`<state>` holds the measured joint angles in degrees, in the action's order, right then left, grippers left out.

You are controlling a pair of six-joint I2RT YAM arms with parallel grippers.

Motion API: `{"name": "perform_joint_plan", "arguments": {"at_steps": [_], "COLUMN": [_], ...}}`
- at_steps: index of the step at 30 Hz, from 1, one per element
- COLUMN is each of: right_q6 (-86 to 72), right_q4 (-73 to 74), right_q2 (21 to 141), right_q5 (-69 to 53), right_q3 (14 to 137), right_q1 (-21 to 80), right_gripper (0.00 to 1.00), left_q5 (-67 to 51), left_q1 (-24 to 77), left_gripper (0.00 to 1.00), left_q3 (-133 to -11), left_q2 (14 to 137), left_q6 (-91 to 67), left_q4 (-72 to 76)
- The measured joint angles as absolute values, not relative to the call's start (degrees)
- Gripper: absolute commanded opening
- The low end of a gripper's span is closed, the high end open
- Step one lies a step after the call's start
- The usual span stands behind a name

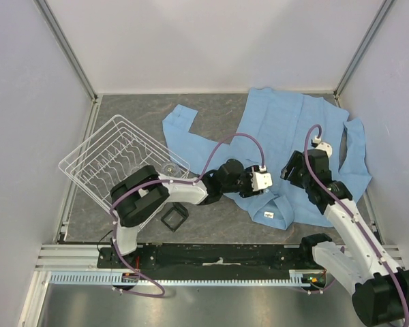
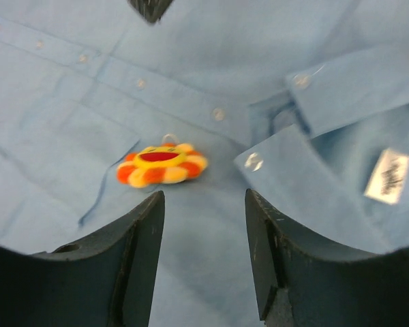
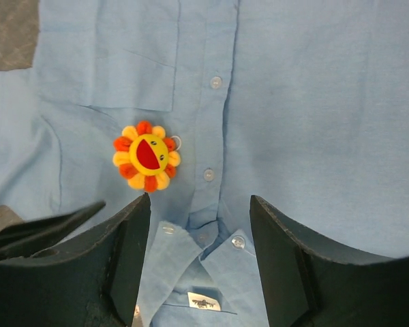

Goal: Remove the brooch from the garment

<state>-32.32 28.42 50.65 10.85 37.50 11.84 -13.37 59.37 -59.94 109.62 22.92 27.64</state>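
**Item 1, garment** [image 1: 293, 129]: light blue collared shirt, spread front-up on the grey surface [image 1: 211, 122], right of centre. One sleeve reaches left. White label [image 3: 203, 302] at the collar, on the near side.

**Item 2, brooch** [image 3: 147, 156]: round flower, orange and yellow petals, red mouth on a yellow centre. It lies on the shirt front just beside the button strip, between chest pocket and collar. A small metal ring shows at its edge. The blurred left wrist view does not show whether its pin passes through the cloth.

**Item 3, left gripper** [image 2: 204, 197]: jaws apart, nothing between them, above the cloth near the brooch, not touching it.

**Item 4, right gripper** [image 3: 200, 201]: jaws likewise spread and empty, over the collar area, brooch just beyond its left finger.

**Item 5, wire dish rack** [image 1: 123, 160]: white, tilted, at the left of the surface.

**Item 6, black square frame** [image 1: 172, 218]: on the surface near the left arm's base.
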Motion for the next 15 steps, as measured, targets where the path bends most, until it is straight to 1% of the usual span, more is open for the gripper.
{"name": "perform_joint_plan", "arguments": {"at_steps": [8,15], "right_q6": [-32.8,-32.8], "right_q4": [28.62,28.8], "right_q2": [47.27,46.37], "right_q5": [8.1,7.27], "right_q3": [36.53,36.23], "right_q1": [11.84,11.84], "right_gripper": [0.67,0.67], "left_q5": [-7.97,-4.78], "left_q1": [59.05,59.9], "left_gripper": [0.62,0.63], "left_q3": [-61.14,-61.56], "left_q2": [115.24,118.85], "left_q6": [40.12,49.1], "left_q4": [30.5,35.48]}}
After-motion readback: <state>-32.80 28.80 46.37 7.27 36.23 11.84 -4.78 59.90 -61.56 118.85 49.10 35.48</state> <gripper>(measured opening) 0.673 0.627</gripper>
